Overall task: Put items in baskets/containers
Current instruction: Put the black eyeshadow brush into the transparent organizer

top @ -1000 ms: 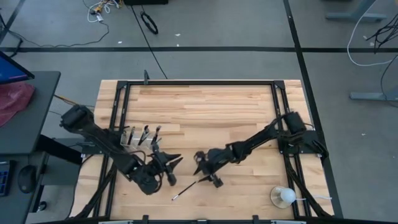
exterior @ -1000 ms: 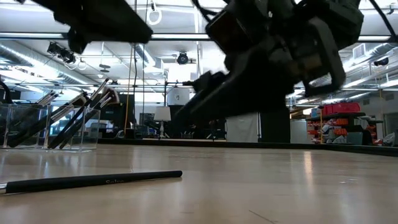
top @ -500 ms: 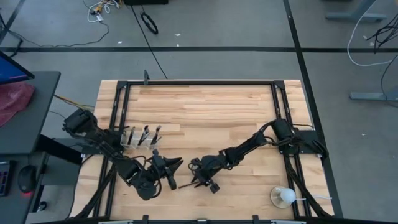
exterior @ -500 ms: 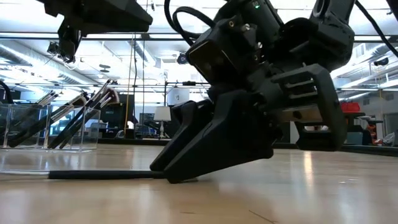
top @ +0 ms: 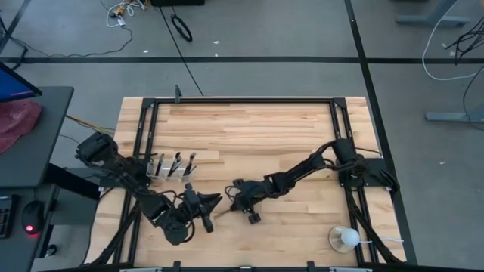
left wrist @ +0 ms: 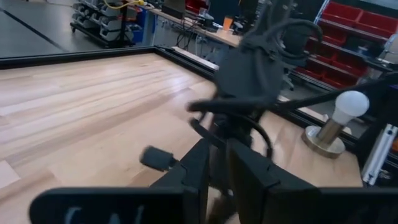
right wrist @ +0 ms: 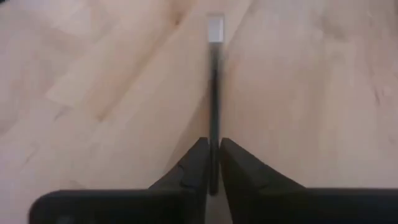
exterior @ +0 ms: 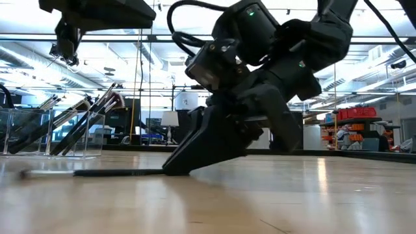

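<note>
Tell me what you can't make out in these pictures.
- Brush bristle end: right wrist view, blurred.
- Brushes in the clear holder: high view, too small to count.
- Left claw: left wrist view, any held thing is unclear.
- White ball object: base blurred.

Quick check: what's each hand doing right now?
Left hand: shut, nothing seen between its fingers.
Right hand: shut on the brush lying on the table.
</note>
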